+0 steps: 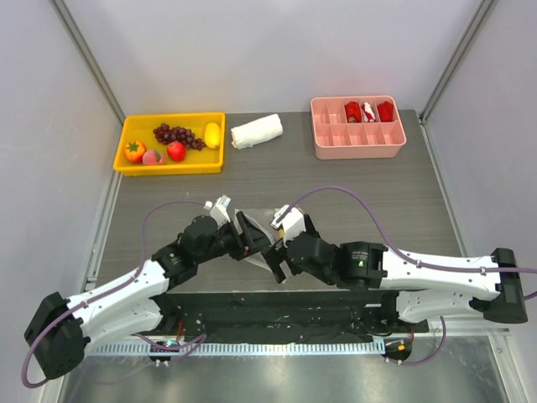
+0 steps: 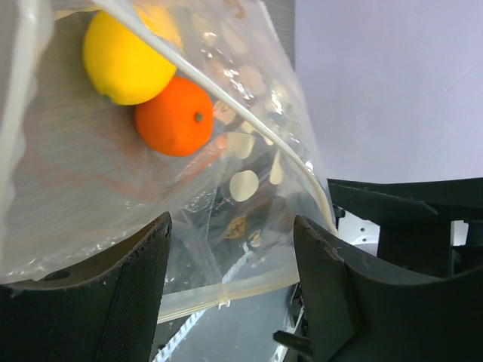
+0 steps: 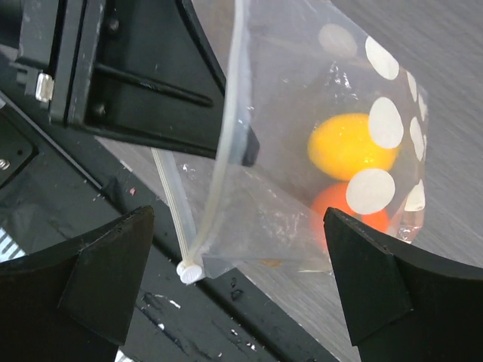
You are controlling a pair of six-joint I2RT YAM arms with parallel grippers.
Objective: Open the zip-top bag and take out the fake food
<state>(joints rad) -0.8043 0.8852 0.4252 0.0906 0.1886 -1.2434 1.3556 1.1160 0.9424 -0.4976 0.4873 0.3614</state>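
Back left of the counter (image 1: 377,201): yellow tray (image 1: 168,170) holding a grape bunch (image 1: 174,134) and other small fruits. Rolled white cloth (image 1: 257,132) just right of it; pink divided tray (image 1: 315,126) further right. Mid-counter, toward the near edge: zip-top bag (image 3: 287,219) lying between the tips of the two arms. Left fingers (image 2: 98,302) spread apart, nothing pinched; the bag's clear dotted film drapes across the gap between them. Inside the bag, yellow fruit (image 2: 124,64) touching orange fruit (image 2: 175,117), both at the end away from these fingers. Right fingers (image 3: 98,279) spread wide, clear of the plastic; the bag sits in the gap between them, white zip slider (image 3: 190,271) at its near corner, closer to the left-hand finger in the right wrist view.
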